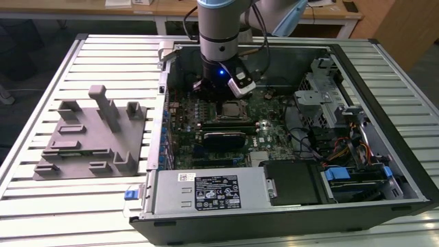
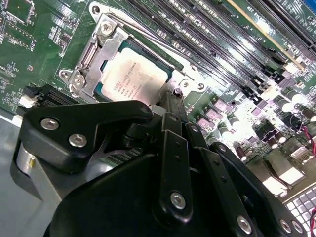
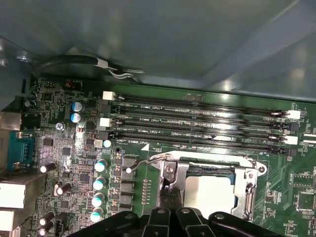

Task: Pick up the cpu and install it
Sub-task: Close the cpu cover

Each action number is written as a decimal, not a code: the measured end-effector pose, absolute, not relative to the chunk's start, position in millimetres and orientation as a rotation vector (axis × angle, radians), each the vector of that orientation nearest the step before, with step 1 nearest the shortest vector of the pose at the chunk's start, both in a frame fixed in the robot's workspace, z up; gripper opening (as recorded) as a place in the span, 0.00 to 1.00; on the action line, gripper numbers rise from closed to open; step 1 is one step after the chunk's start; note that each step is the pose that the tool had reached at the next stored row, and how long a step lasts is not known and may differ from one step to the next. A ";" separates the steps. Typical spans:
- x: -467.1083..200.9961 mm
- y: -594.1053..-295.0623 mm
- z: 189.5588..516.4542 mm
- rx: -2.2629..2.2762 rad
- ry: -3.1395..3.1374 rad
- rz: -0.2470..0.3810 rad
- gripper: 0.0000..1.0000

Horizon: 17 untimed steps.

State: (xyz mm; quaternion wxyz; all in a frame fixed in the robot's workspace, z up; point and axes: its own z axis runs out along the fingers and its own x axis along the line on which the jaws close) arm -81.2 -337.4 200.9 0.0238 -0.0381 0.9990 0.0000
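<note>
Arm with pale blue band comes down from upper middle of the exterior view into the open black desktop computer case (image 1: 274, 222). The case lies on its side on a slatted silver metal table (image 1: 41, 206).

Black linkage gripper (image 1: 215, 99) hangs low over the green motherboard (image 1: 278, 135), just up-frame of the socket in the exterior view. In both wrist views the two slim black fingers (image 3: 166, 196) lie pressed together with nothing between them. The gripper (image 2: 173, 98) tip ends at the edge of the silver metal socket frame (image 2: 97, 47), beside a small screw (image 2: 178, 92). Whether it touches the frame: cannot tell.

The cpu (image 2: 133, 79), a thin square chip with a pale silver top, lies flat inside that frame, metal border lapping its edges. It is apart from the fingers and not held. In the first wrist view the cpu (image 3: 207, 193) shows just past the gripper (image 3: 169, 191), and a thin wire lever (image 3: 142, 162) runs off the frame's corner. In the exterior view the cpu (image 1: 233, 109) sits near frame centre.

Four long dark memory slots (image 3: 197, 123) run parallel beside the socket.

A black rectangular block (image 1: 223, 139) sits below the socket in the exterior view, and a silver power supply box (image 1: 205, 190) sits lower still. A grey plastic fixture (image 1: 89, 134) with upright posts stands on the table at the exterior view's left, well apart from the arm.
</note>
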 end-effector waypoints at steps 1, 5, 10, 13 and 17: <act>-81.2 -337.4 200.9 -0.118 3.092 0.000 0.11; -79.3 -337.3 200.5 -0.118 3.093 0.001 0.11; -76.5 -337.4 200.4 -0.118 3.096 0.001 0.11; -74.4 -337.4 200.3 -0.118 3.099 0.001 0.11; -70.6 -337.4 200.3 -0.118 3.101 0.001 0.11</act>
